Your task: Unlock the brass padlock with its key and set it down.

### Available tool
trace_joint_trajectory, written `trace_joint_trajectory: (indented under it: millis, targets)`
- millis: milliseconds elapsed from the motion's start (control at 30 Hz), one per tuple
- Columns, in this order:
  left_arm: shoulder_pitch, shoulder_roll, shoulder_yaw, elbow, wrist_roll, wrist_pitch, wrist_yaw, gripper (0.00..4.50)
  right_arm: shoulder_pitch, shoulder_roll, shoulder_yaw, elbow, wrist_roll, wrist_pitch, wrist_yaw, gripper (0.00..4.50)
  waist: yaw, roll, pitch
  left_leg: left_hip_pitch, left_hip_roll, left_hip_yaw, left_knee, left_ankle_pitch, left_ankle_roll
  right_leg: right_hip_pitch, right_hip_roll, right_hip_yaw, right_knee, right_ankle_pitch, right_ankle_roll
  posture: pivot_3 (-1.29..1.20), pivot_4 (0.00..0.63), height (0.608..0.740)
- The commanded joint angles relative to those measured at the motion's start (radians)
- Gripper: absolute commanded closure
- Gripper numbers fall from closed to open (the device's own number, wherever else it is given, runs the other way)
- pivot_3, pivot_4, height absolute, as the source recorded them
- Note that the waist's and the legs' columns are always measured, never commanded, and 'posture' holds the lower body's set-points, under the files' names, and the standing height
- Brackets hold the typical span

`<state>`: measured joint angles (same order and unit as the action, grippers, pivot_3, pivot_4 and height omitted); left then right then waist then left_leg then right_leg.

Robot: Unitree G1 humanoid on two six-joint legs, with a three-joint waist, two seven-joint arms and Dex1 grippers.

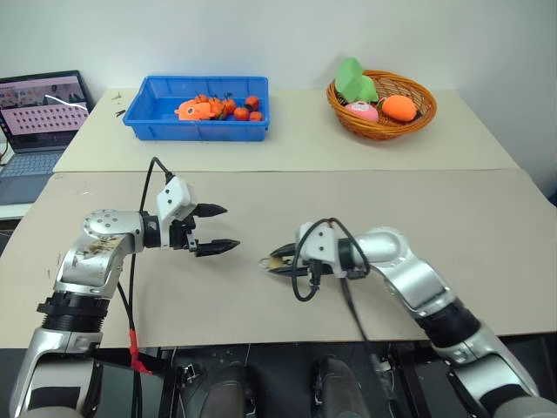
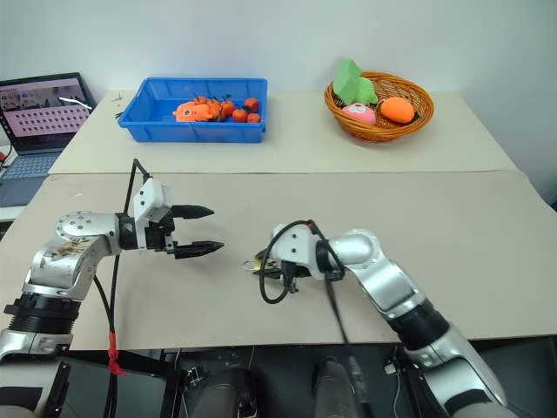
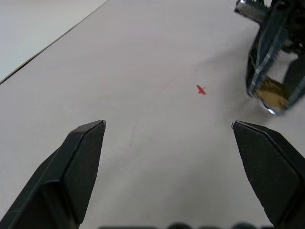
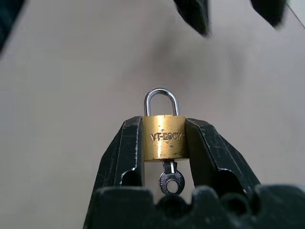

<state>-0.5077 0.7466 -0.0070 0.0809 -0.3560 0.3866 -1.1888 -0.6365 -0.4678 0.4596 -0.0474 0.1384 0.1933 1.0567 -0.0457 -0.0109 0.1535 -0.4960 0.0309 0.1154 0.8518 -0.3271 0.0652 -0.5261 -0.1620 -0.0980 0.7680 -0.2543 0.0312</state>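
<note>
- Padlock first: I'm holding the brass padlock [image 4: 164, 137] clamped between my right gripper's [image 1: 277, 261] two fingers, body squeezed from both sides, shackle [image 4: 161, 101] sticking out past the fingertips toward my left gripper [image 1: 215, 229].
- I'm seeing the key [image 4: 170, 178] already seated in the keyhole, its round head hanging back between the fingers toward the palm.
- Shackle is looking closed with both legs down in the body, so I'm judging the unlock as not done yet.
- Left gripper is hovering with fingers spread wide, nothing between them, tips pointing at the padlock, near but not touching.
- Judging what's left: turning the key, popping the shackle, setting the lock down on the table [image 1: 452, 218].
- Tiny red mark [image 3: 201, 89] is lying on the table ahead of the left fingertips; ignoring it.
- Containers, both well beyond the fingers: blue bin [image 1: 139, 111] holding orange toy pieces [image 1: 218, 108]; wicker basket [image 1: 421, 115] holding a green item [image 1: 355, 80], a pink one [image 1: 363, 111], an orange one [image 1: 399, 107].
</note>
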Motion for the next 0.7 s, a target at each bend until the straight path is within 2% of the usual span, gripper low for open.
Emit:
trace_joint_trajectory:
  millis: [33,233,433,633,700]
  targets:
    - [0.002,0.086,0.068,-0.047,-0.029,0.008,-0.043,0.0,-0.125,0.09,-0.008,0.237,-0.007,-0.127,0.064,3.6,0.0,-0.001,0.001,0.0,0.0,0.0,0.0,0.0,0.0,0.0,0.0,0.0,0.0,0.0,0.0,0.0,0.15,0.664]
    - [0.045,0.175,0.122,-0.096,-0.055,0.036,-0.063,0.0,-0.301,0.23,-0.023,0.612,-0.055,-0.287,0.107,3.6,0.003,-0.001,0.001,-0.002,0.0,0.0,0.0,0.0,0.0,-0.002,0.0,-0.001,0.0,0.0,0.0,0.0,0.15,0.664]
    - [0.099,0.186,0.152,-0.157,-0.075,0.066,-0.033,0.0,-0.353,0.362,-0.006,0.856,-0.13,-0.395,0.076,3.6,-0.001,-0.001,0.001,-0.002,0.0,0.0,0.0,0.0,-0.001,-0.002,0.0,-0.001,0.001,0.0,0.0,0.0,0.15,0.664]
    - [0.113,0.185,0.152,-0.178,-0.083,0.079,-0.013,0.0,-0.357,0.42,-0.014,0.995,-0.195,-0.464,0.043,3.6,-0.006,-0.001,0.001,0.001,0.001,0.0,0.0,0.001,-0.002,-0.001,0.0,0.0,0.003,0.0,-0.001,0.0,0.15,0.664]
    - [0.106,0.183,0.146,-0.173,-0.083,0.078,-0.009,0.0,-0.353,0.427,-0.021,1.019,-0.205,-0.472,0.028,2.58,-0.01,-0.001,0.001,0.003,0.001,0.001,-0.001,0.001,-0.003,0.0,0.0,0.0,0.003,0.0,-0.001,0.0,0.15,0.664]
